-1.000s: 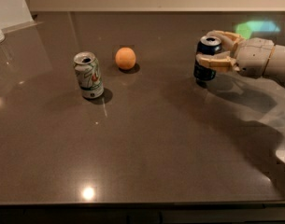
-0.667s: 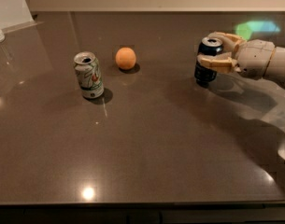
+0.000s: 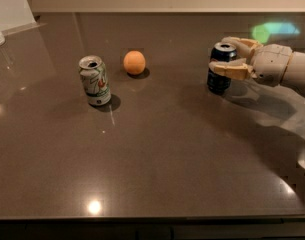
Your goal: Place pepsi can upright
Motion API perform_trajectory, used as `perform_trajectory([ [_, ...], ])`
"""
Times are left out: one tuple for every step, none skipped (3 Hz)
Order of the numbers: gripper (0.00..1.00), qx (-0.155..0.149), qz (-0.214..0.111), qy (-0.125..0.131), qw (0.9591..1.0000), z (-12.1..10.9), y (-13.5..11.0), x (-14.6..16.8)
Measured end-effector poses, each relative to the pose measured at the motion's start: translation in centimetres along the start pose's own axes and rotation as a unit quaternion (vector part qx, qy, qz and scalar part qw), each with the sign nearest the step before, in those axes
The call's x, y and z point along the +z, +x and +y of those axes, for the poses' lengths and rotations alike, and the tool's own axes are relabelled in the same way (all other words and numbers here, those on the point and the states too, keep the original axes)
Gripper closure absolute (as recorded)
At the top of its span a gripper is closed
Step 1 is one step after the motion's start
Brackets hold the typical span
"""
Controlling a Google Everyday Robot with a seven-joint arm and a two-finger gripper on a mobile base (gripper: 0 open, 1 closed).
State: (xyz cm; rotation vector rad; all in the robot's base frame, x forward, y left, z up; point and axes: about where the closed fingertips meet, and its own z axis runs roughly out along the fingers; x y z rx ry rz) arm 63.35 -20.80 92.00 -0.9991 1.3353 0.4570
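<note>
The end effector (image 3: 219, 54) is seen at the right of the counter (image 3: 157, 149), its fingers open around the upper part of the pepsi can (image 3: 218, 83). The can stands directly between them, long axis vertical, opening up. Its base rests on the counter. Withdrawing the hand is judged to be what remains.

The dark brown, glossy tabletop (image 3: 157, 154) carries an upright silver-white aluminium can (image 3: 95, 81) with green and red markings at left and a small round orange ball (image 3: 134, 62) near it (apart, further back). Well to the right, an upright dark blue aluminium pepsi can (image 3: 218, 84) stands between the open fingers of the beige two-finger gripper (image 3: 219, 54).
</note>
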Motion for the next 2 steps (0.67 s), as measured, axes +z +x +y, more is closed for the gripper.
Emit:
perform_trajectory([
  [0.0,0.0,-0.001,-0.002,1.0,0.12,-0.07,0.25],
  [0.0,0.0,-0.001,-0.002,1.0,0.13,-0.07,0.26],
])
